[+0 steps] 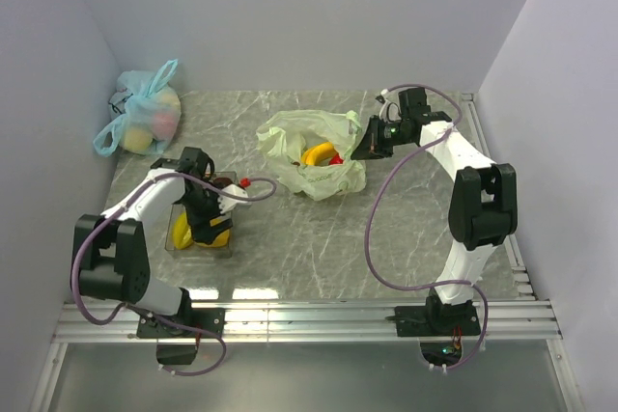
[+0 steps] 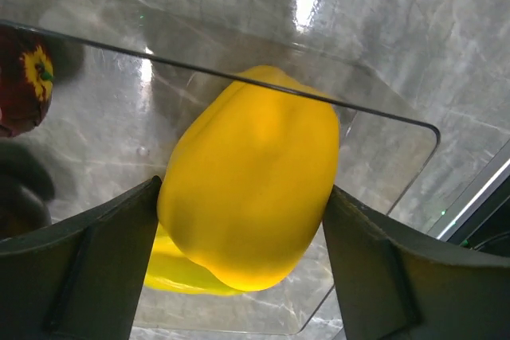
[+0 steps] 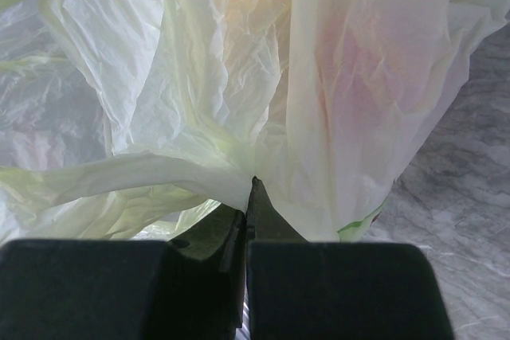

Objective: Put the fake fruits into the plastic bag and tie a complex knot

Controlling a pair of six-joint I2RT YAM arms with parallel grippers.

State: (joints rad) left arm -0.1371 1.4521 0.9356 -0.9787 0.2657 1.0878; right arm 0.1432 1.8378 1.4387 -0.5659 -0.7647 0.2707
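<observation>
Pale lilac walls close in a grey marbled surface. At the lower left of the top view, a clear rectangular tray lies on this surface. The left fingers stand wide above it, one on each side of a yellow lumpy plastic fruit. Both of them touch its skin, so the fruit is held between them over the tray. Under this fruit a second yellow piece shows partly. A dark red fruit with a yellow flower mark sits in the tray at the left edge of the left wrist view.

Near the middle of the top view lies a thin pale green translucent plastic bag, crumpled, with its mouth open. A yellow banana bunch lies inside it. The right fingers are closed tight, and they pinch a fold of the bag's film at its right side.

In the upper left corner, a light blue knotted bag with pale fruits inside rests by the wall, well apart from the rest.
</observation>
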